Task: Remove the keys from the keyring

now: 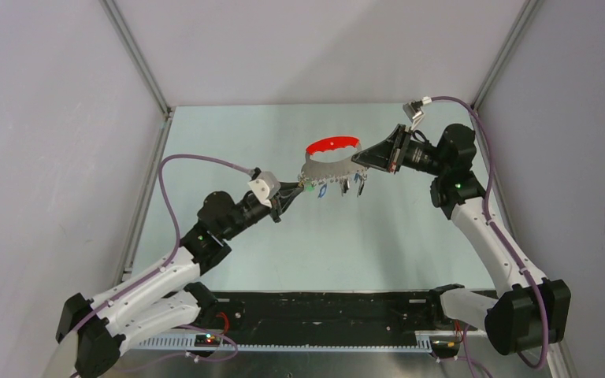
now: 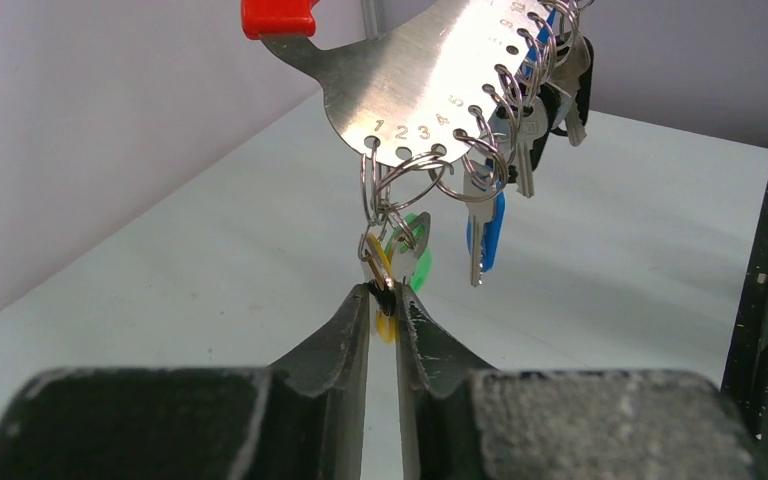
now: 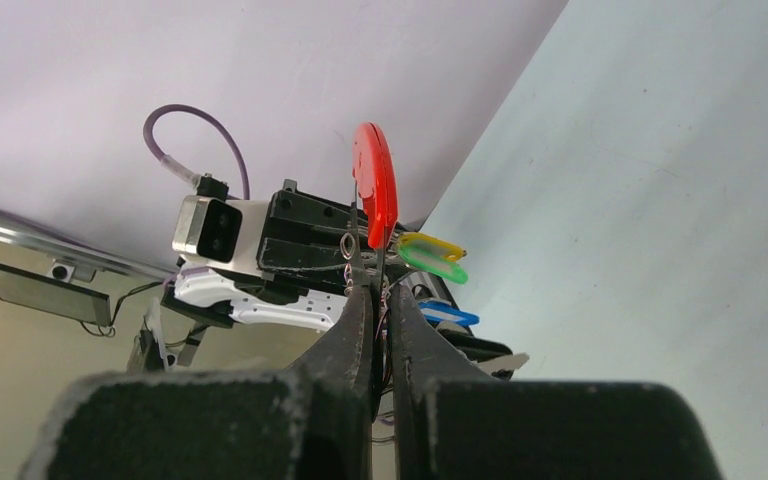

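- The keyring (image 1: pixel 327 167) is a flat crescent of silver metal plate with numbered holes along its curved edge and a red plastic grip (image 1: pixel 332 144) across its top. It hangs in the air over the far half of the pale green tabletop (image 1: pixel 283 252), about midway between the left and right edges.
- The right gripper (image 1: pixel 360 161) has its fingers pressed together on the plate's right end, seen edge-on in its own wrist view. The plate looks thin and rigid, so it should not flex. Smooth metal may pivot in such a pinch if it is tugged sideways.
- The small silver keys (image 1: pixel 339 187) with coloured plastic heads dangle below the plate on thin wire split rings (image 2: pixel 375 190) and are free to swing. They look light and hard, with slippery blades.
- The left gripper (image 2: pixel 385 295) is clamped on the yellow-headed key (image 2: pixel 384 326) at the plate's left end, beside a green-headed key (image 2: pixel 415 262). The plastic head probably gives better purchase than the blade.
- The split rings look springy and tightly coiled. A straight pull would likely drag the whole plate rather than free a key, so the ring probably has to be worked round through its hole.
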You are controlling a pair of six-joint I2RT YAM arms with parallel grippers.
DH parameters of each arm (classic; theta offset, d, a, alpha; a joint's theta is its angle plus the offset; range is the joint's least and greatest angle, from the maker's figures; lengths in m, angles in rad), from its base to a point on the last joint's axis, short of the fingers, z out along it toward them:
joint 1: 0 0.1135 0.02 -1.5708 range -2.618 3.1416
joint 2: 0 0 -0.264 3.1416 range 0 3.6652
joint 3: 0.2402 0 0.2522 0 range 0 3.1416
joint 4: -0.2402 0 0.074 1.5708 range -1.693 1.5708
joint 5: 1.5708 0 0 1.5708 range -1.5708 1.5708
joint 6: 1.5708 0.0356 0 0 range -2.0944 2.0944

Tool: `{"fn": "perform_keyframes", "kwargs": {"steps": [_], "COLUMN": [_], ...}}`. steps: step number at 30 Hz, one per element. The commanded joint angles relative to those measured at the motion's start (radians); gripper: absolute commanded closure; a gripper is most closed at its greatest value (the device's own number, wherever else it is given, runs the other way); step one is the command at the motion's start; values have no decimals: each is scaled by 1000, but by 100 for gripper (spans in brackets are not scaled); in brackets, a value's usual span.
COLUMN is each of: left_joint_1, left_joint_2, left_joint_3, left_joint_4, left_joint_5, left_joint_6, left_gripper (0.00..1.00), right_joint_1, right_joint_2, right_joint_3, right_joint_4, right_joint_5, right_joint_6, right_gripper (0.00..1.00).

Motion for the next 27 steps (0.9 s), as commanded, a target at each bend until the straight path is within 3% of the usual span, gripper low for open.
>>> {"fn": "perform_keyframes", "kwargs": {"steps": [1, 17, 27], "left_joint_1": [-3, -3, -3], "left_joint_2": [-15, -61, -7], "left_joint_3": [43, 24, 51], "left_joint_4": [43, 43, 44], "left_joint_5": [-3, -72, 50], "left_joint_6": [25, 51, 34], "left_gripper": [82, 86, 84], "right_joint_1": [-5, 2, 10], "right_joint_2": [-35, -42, -40], "right_joint_3": [12, 13, 12], "right_joint_4": [71, 57, 71], "right_joint_5": [-14, -22, -20], "right_joint_6": [23, 3, 11], "right_gripper": [100, 100, 100]}}
